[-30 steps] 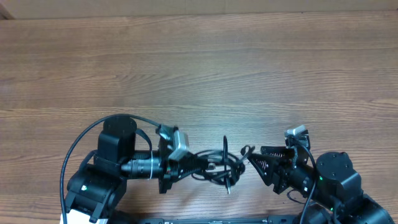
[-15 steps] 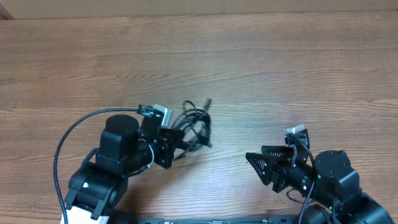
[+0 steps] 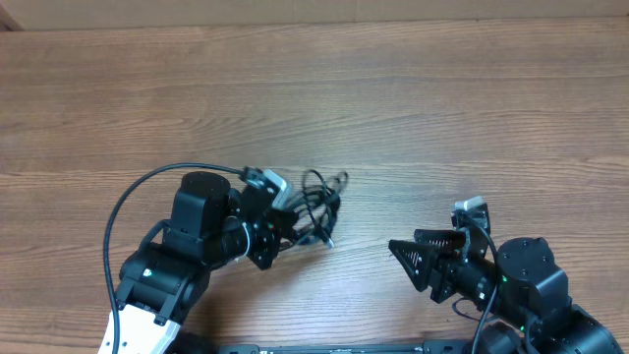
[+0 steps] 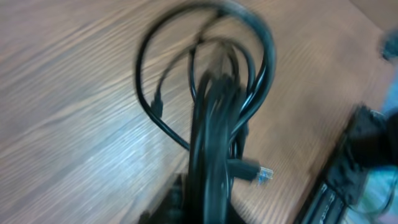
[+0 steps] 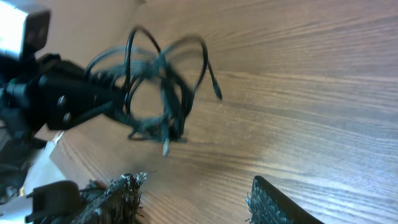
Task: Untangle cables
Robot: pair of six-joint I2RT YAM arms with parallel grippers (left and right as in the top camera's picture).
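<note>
Jaws of left gripper point(image 3: 288, 225) clamped on cables point(image 3: 319, 200), right gripper point(image 3: 398, 251) agape

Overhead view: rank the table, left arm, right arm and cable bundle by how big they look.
Largest: the table, filling the frame.
Next: left arm and right arm, much alike and both cut by the bottom edge, so not ranked apart.
Smallest: the cable bundle.

Overhead view: looks down at a slant on the desk point(image 3: 393, 98) from well above. Left wrist view: very close, blurred, along the cables point(image 4: 211, 137). Right wrist view: low over the desk, past the right tool point(image 5: 196, 199), facing the same cables farther off
</note>
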